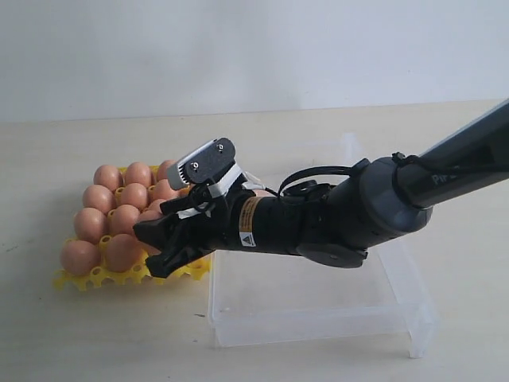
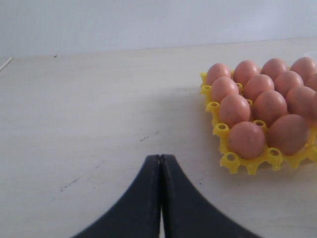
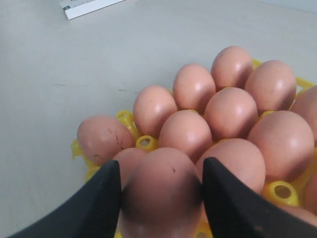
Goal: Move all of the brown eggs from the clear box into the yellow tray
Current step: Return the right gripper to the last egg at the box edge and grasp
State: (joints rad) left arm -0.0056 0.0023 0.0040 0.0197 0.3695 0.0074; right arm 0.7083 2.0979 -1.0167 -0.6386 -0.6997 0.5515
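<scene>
Jaws of our left gripper [image 2: 160,163] are pressed together on nothing. It is held well above the table [image 2: 74,114], on the left side of the yellow tray [image 1: 79,280] and well apart from it. We see the brown eggs [image 1: 107,177] seated upright in the tray's cups, row behind row, with yellow pegs showing between them. At the tray's near right corner our right gripper [image 1: 161,248] reaches in from the right. Its two dark fingers [image 3: 99,198] are spread wide and pinch one egg [image 3: 161,193] by its sides. We cannot tell whether that egg already sits in a cup. Just beside the tray on its right stands the clear box [image 1: 302,330], and the right arm passes over it.
</scene>
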